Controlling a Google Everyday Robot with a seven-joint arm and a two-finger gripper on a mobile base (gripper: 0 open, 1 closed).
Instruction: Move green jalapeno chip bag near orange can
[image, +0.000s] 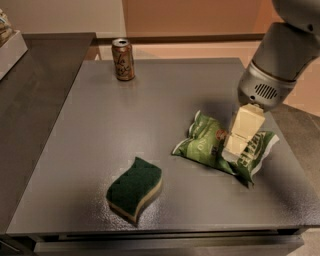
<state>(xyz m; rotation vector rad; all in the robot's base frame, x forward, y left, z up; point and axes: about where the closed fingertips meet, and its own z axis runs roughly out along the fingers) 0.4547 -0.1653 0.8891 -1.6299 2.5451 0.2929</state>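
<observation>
Surface: grey metal surface with a beige wall behind it.
Bag: the green chip bag lies crinkled on the right side, well apart from the orange can, which stands upright near the far left corner.
Claw: the claw sits on the bag's right half; whether it is clenched on the bag or released cannot be told.
Slip risk: the glossy film would likely slide out of a shallow pinch, so the bag could drop short of the can.
Knock risk: a fast or low approach could tip the can over.
Sponge: the green sponge lies near the front, probably off the path.
</observation>
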